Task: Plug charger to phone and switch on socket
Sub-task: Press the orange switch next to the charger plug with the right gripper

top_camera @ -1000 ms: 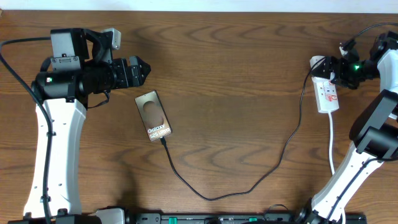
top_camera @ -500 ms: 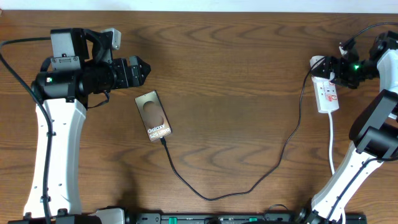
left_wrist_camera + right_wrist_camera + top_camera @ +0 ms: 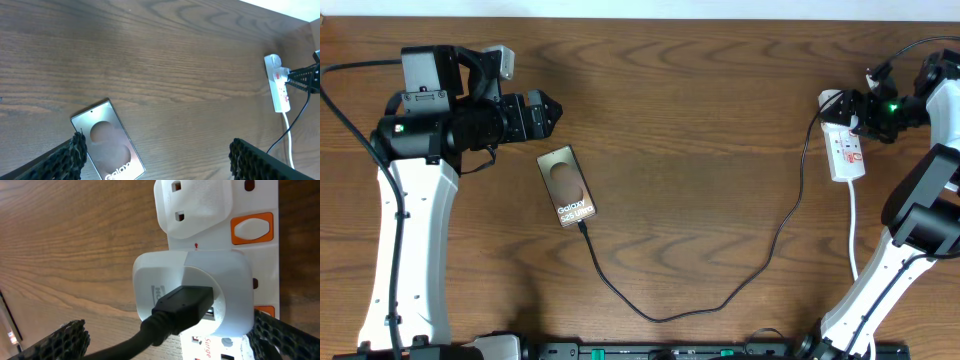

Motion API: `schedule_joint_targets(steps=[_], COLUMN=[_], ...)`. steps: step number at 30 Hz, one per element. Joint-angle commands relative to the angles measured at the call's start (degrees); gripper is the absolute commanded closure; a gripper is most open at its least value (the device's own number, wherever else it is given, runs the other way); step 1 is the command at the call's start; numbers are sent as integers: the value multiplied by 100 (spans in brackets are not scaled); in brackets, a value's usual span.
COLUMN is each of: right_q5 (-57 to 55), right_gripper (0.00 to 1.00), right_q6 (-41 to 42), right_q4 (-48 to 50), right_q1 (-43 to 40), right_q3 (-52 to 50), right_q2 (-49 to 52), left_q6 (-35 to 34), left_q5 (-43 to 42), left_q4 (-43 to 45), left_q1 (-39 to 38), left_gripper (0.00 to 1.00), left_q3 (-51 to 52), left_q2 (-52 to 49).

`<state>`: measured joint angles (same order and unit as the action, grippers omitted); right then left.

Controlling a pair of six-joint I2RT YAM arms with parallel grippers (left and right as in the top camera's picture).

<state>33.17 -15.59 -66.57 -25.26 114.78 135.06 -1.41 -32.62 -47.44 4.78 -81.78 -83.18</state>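
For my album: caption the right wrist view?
Black cable plugged into a white adapter on the power strip, near an orange switch.

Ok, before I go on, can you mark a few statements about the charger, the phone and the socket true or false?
1. The charger meets the phone at its lower end in the overhead view. True.
2. The left end effector grips the phone. False: it is open and apart from the phone, which lies on the table.
3. A white adapter carrying the charger's cable sits in the socket. True.
4. The phone lies screen down. False: its screen with the Galaxy text faces up.
5. The right end effector is beside the phone. False: it is at the socket, open.
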Motion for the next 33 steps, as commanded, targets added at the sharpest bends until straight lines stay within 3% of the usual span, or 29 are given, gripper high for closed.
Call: schedule_joint_targets(steps=[1,33], right_q5=[116,321], right_gripper=[1,2], right_q6=[105,411], right_q4=[-22,76], right_q1=[98,326], right_q3=[-92,-223], right_q2=[-81,-81], left_q6=[96,101], left_q5=[33,35], left_q4=[-11,-11], left_q1=[2,2], left_gripper=[10,10], left_q3=[-85,-85], left_q2=[9,9])
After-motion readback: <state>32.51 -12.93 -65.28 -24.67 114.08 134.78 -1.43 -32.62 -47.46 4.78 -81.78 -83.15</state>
